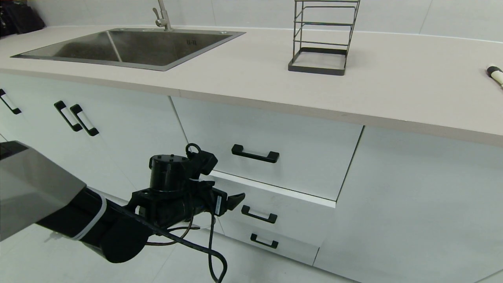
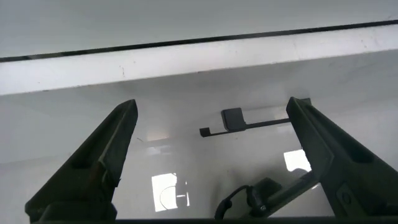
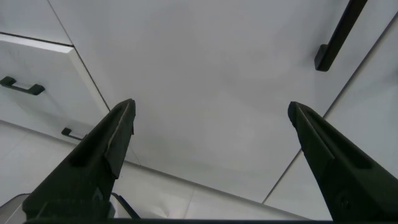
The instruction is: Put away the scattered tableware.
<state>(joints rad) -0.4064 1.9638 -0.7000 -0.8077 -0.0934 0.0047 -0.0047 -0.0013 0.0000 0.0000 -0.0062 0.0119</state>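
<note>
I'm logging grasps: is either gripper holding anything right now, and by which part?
Nothing is held. The left gripper is open and empty, facing a black bar handle on a white cabinet front. The right gripper is open and empty too.

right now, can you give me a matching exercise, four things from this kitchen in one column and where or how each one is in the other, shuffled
Things:
1. sink
2. wire rack
3. left gripper
4. black-and-white item

Places or states:
a. open, facing a drawer handle
b. standing on the counter, to the right of the sink
c. set into the counter, at the left
d. lying at the counter's far right edge

Pairs: 1-c, 2-b, 3-a, 4-d.
</note>
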